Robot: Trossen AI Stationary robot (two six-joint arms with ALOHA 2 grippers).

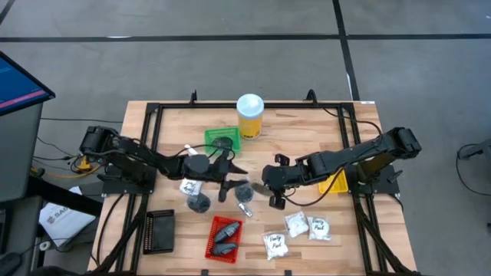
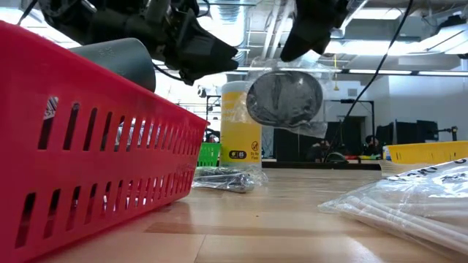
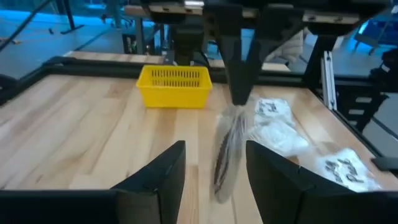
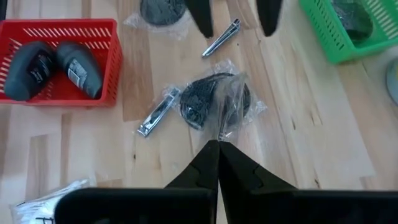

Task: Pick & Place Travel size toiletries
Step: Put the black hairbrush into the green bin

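The right gripper (image 4: 218, 144) is pinching the crinkly clear wrapper of a dark grey round puck (image 4: 214, 99), dangling it above mid-table, light and floppy, likely slippery, while the left gripper (image 3: 211, 165) is waiting open just beside it.

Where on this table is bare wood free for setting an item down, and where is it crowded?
Free: the strip between the yellow jar and the yellow tray, and the corner beyond the black tray. Crowded: the middle, from the red tray to the white sachets.
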